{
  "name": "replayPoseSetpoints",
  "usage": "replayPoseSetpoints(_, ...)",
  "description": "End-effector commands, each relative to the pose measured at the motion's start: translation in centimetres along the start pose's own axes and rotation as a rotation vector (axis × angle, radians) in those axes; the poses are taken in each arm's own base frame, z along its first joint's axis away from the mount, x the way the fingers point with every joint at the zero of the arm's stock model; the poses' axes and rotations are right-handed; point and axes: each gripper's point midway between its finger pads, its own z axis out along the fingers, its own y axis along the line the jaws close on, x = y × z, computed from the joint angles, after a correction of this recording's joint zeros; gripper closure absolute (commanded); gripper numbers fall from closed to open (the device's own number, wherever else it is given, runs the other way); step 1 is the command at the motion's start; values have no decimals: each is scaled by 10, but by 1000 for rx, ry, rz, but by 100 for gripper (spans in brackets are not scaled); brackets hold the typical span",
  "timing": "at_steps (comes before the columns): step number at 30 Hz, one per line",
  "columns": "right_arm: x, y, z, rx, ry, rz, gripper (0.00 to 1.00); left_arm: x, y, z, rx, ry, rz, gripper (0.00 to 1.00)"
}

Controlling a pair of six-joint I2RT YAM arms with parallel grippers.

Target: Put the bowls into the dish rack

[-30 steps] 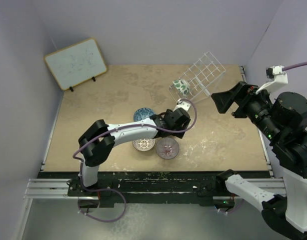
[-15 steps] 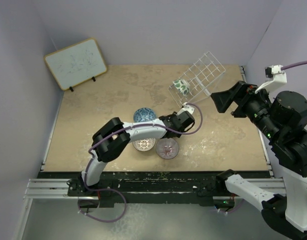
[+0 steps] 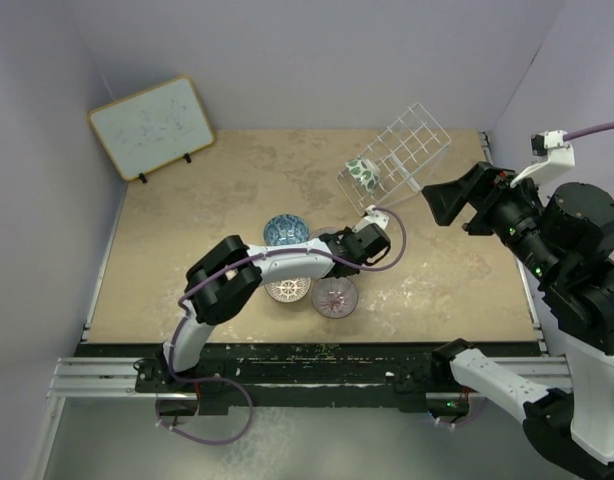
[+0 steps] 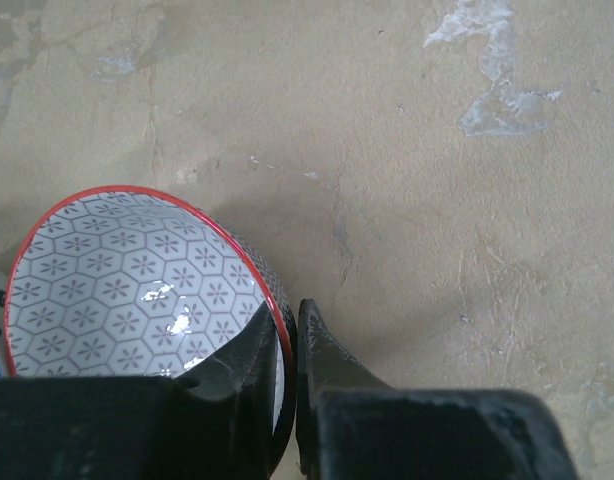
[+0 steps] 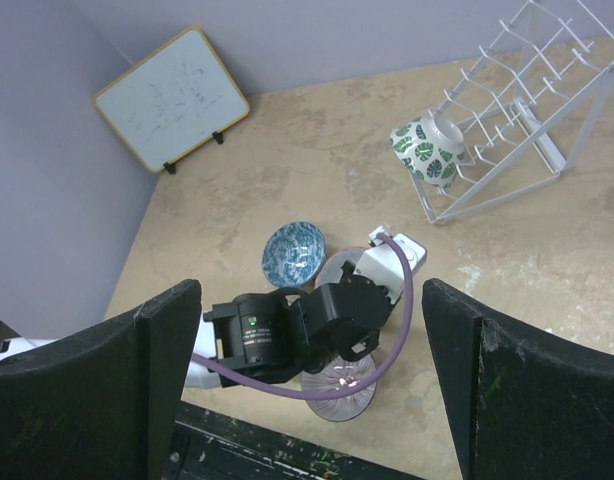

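Pinches the grey bowl's (image 4: 127, 290) red rim between the left gripper's (image 4: 290, 322) fingers, at 7 o'clock from the dish rack (image 3: 407, 150). Holds the right gripper (image 5: 309, 300) spread wide, aloft at 4 o'clock from the rack, nothing inside.

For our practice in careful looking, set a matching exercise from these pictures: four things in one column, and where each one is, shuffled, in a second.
Things
1. green-and-white bowl
2. blue bowl
3. grey-white bowl
4. whiteboard

Places
A. pinched at its rim by the left fingers
B. propped at the far left
C. on its side in the dish rack
D. standing free on the table

Pairs: 1-C, 2-D, 3-A, 4-B
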Motion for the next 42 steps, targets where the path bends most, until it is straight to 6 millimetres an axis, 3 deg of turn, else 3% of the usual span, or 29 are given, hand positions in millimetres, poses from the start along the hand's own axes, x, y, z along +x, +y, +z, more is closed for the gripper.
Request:
replayPoseSetpoints(1, -14, 2, -2, 0, -58, 14, 7, -50, 8, -29, 5, -128, -65, 97)
replayPoseSetpoints(8, -14, 1, -6, -3, -61, 20, 7, -109, -1, -66, 113, -269, -181, 100)
replayPoseSetpoints(14, -11, 3, -5, -12, -52, 20, 7, -175, -2, -120, 253, -443, -333, 100)
replayPoseSetpoints(16, -11, 4, -4, -16, -51, 21, 7, -200, 3, -143, 313, -515, -399, 100)
replayPoseSetpoints(20, -18, 6, -8, -24, -64, 14, 7, -238, 24, -171, 447, -622, -554, 100)
replayPoseSetpoints(27, -26, 10, -8, -29, -72, -5, 7, -271, 61, -189, 671, -742, -782, 100)
replayPoseSetpoints(42, -33, 12, -4, -26, -81, -31, 6, -322, 68, -185, 1043, -911, -1064, 100)
